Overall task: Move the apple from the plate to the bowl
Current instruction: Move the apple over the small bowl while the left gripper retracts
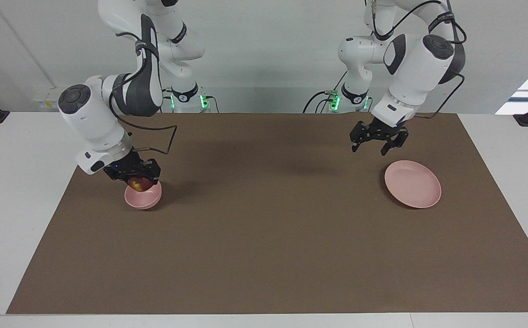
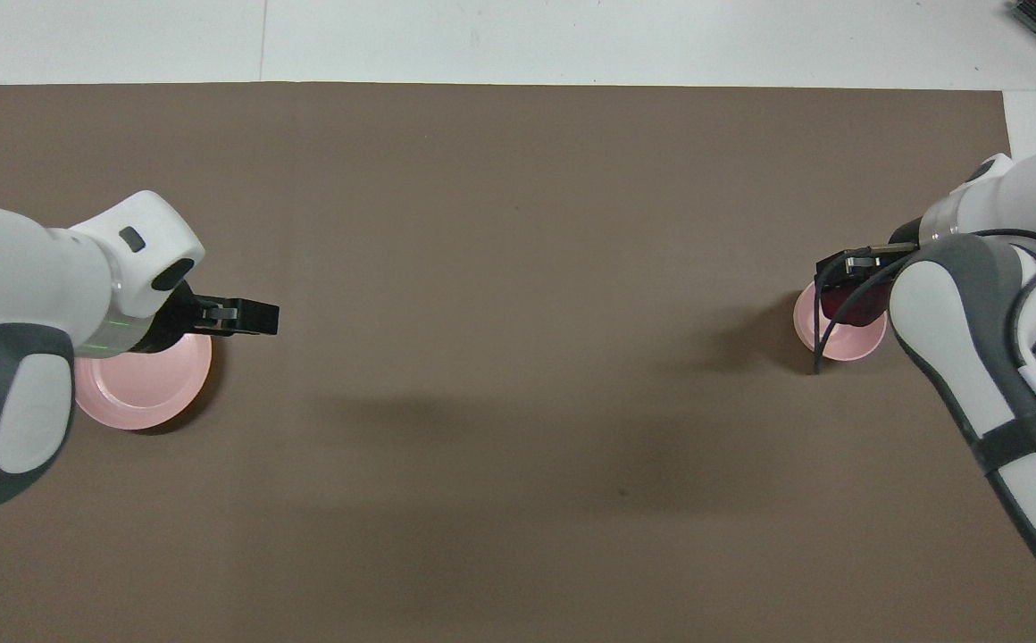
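Clamped on the apple [image 1: 139, 183], right gripper [image 1: 137, 178] sits over the bowl [image 1: 143, 198]; left gripper [image 1: 378, 142] gapes over the brown mat [image 1: 264, 237] by the plate's [image 1: 413, 184] rim, loads of bare mat between.

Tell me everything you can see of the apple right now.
The apple is small, round and dark red with a yellowish patch, its skin glossy. It sits clamped in the right pincer, which is shut on it, at the pink bowl toward the right arm's end of the table. Whether it touches the bowl's inside cannot be told. In the overhead view only a dark red sliver shows under the pincer.
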